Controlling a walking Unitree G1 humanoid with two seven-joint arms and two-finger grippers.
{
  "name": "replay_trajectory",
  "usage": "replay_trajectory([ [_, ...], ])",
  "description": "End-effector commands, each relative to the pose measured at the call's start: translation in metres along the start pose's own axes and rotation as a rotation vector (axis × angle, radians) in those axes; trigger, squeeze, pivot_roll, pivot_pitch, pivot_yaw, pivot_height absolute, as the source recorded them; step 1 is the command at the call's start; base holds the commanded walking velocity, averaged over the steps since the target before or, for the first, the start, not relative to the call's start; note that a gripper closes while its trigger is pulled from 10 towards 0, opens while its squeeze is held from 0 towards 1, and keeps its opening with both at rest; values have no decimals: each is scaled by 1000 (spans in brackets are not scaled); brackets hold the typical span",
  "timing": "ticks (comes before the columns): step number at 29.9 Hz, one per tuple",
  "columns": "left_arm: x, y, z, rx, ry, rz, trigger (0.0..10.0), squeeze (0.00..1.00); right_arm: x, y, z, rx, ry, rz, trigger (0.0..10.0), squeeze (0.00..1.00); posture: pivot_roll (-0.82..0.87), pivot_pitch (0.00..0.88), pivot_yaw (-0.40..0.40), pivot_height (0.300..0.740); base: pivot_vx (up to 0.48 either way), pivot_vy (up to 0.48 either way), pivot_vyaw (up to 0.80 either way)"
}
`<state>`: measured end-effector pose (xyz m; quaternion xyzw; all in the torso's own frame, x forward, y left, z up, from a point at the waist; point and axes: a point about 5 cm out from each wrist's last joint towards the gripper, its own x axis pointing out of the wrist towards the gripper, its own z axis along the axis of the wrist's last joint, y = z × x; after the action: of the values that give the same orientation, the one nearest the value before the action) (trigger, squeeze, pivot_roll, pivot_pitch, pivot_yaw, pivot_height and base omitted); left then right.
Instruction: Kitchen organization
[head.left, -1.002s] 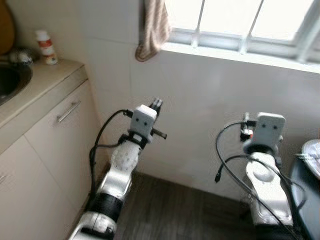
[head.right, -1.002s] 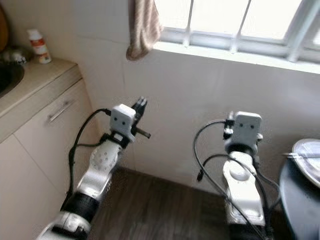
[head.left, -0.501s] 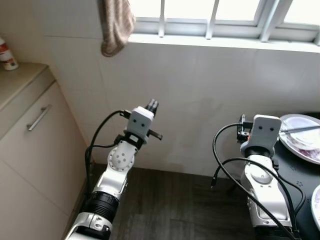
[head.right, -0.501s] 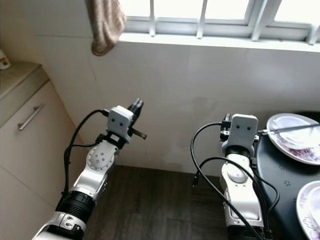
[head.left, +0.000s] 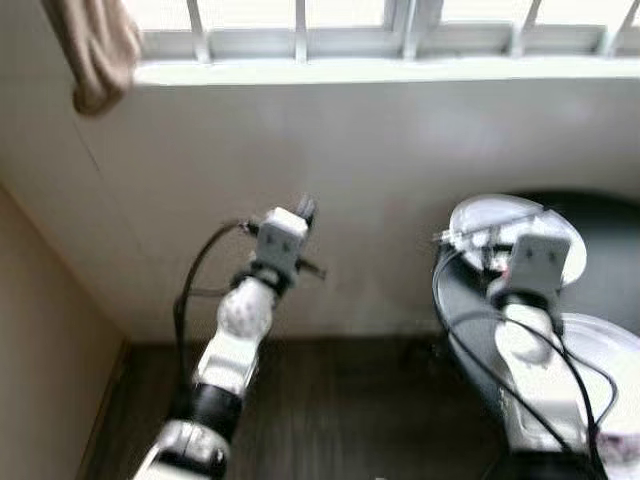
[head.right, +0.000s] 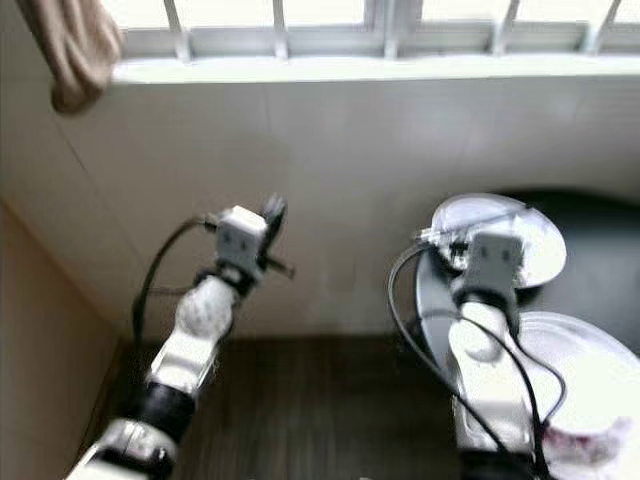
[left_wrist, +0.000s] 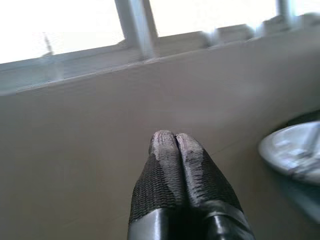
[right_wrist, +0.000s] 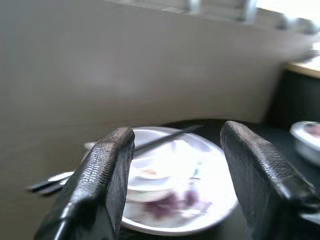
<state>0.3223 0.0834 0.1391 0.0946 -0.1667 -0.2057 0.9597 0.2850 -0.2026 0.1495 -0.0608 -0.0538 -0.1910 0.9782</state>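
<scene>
A white plate (head.left: 568, 240) with purple food scraps and dark chopsticks (right_wrist: 165, 140) laid across it sits on a round black table (head.left: 612, 222) under the window. A second white plate (head.left: 603, 347) lies nearer on the same table. My right gripper (right_wrist: 177, 132) is open and points at the far plate (right_wrist: 175, 195) from just short of it, holding nothing. Its wrist housing (head.left: 540, 262) hides the fingers from the head camera. My left gripper (left_wrist: 170, 137) is shut and empty, raised toward the white tiled wall (head.left: 305, 208).
A beige cloth (head.left: 100, 50) hangs from the window sill (head.left: 400, 70) at the upper left. A beige cabinet side (head.left: 40, 350) borders the left. Dark wood floor (head.left: 340, 420) lies between the arms. A small bowl (right_wrist: 307, 137) sits farther along the table.
The view has swung right: counter, sink and bottle slid out on the left, and the black table with plates came in on the right. Both arms keep their pose.
</scene>
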Motion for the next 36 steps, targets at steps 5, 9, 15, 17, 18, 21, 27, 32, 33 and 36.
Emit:
replay_trajectory([
  [5, 0, 1, 2, 10, -14, -3, 10000, 0, -1, 0, 1, 0, -8, -5, 10000, 0, 75, 0, -34, 740, 0, 281, -800],
  [9, 0, 1, 3, 9, -18, -2, 10000, 0, -1, -1, 1, -3, -12, -6, 10000, 0, 75, 0, -35, 740, 0, 0, 0],
  [15, -1, 0, 2, 12, -14, -4, 10000, 0, 1, -5, 1, 4, -1, -32, 10000, 0, 75, 0, -36, 740, 0, 0, -133],
  [17, 0, 0, 2, 12, -14, -6, 10000, 0, 3, -11, -1, 34, 23, -67, 10000, 0, 74, 0, -36, 740, 0, 0, 0],
  [18, 0, -1, 2, 13, -13, -7, 10000, 0, 4, -18, -3, 61, 43, -105, 10000, 0, 74, 0, -36, 740, 0, 0, 0],
  [21, 0, 0, 2, 13, -13, -7, 10000, 0, 5, -27, -5, 66, 59, -158, 10000, 0, 72, 0, -35, 740, 0, 0, 0],
  [27, 0, 0, 1, 14, -10, -5, 10000, 0, 6, -52, -22, 202, 178, -307, 10000, 0, 68, 0, -36, 740, 0, 0, -400],
  [32, 0, 0, 1, 15, -7, -6, 10000, 0, 5, -55, -26, 195, 197, -324, 10000, 0, 68, 0, -36, 740, 0, 0, -800],
  [33, 0, 0, 1, 15, -7, -6, 10000, 0, 4, -52, -25, 196, 198, -305, 10000, 0, 68, 0, -36, 740, 0, 0, -800],
  [36, 0, 0, 1, 17, -7, -6, 10000, 0, 5, -48, -24, 192, 194, -272, 10000, 0, 68, 0, -36, 740, 0, 0, -800],
])
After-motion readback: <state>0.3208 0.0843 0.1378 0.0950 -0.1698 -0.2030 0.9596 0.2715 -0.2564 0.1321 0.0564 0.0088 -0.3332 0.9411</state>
